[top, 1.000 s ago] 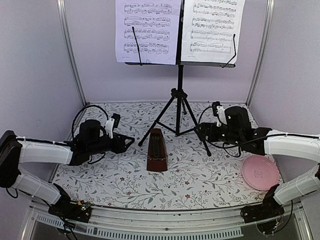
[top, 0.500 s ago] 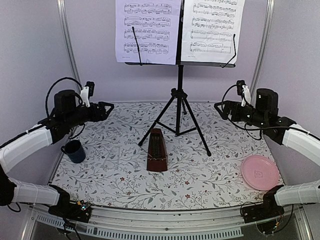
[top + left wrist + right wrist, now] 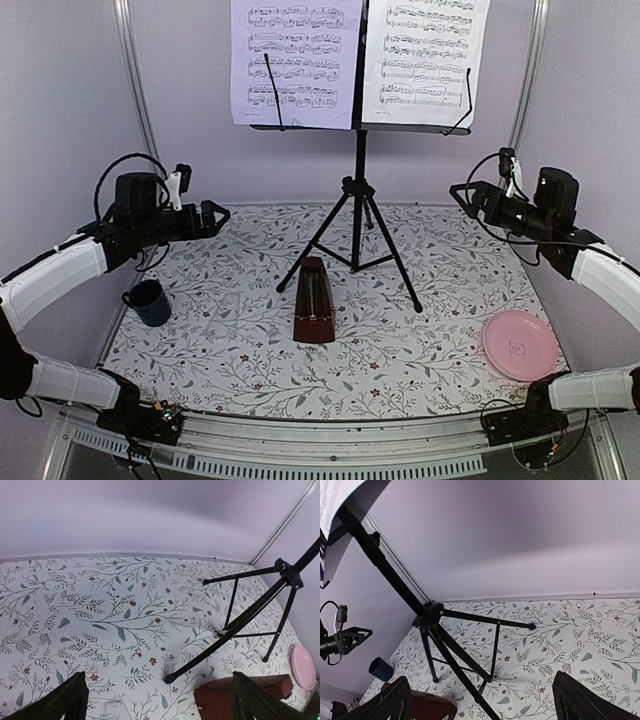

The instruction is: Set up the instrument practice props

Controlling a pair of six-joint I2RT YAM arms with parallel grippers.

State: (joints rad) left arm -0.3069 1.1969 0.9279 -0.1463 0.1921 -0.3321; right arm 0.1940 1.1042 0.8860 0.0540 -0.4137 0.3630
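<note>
The left gripper (image 3: 218, 214) is held above the left side of the flower-patterned table (image 3: 240, 365), and its jaws are seen spread wide with nothing between them. In the left wrist view both dark fingers (image 3: 67, 700) are set at the bottom corners of the frame. The right gripper (image 3: 460, 192) is raised over the right rear of the table, and its jaws are likewise parted and empty. The black tripod music stand (image 3: 359, 170) is found between the two pairs of jaws and well apart from each, its feet planted on the table ahead of both. Two white sheets of printed music (image 3: 295, 60) are propped side by side on its desk, high above both pairs of jaws and touched by neither. The dark-red metronome (image 3: 315, 300) is stood upright just in front of the stand's legs, below and ahead of the left jaws, nearer their right-hand finger, and below the right jaws toward their left-hand finger. A dark blue mug (image 3: 149, 301) is seen beneath and behind the left jaws, and a pink plate (image 3: 520, 343) is laid on the table beneath the right arm, well apart from its jaws.
</note>
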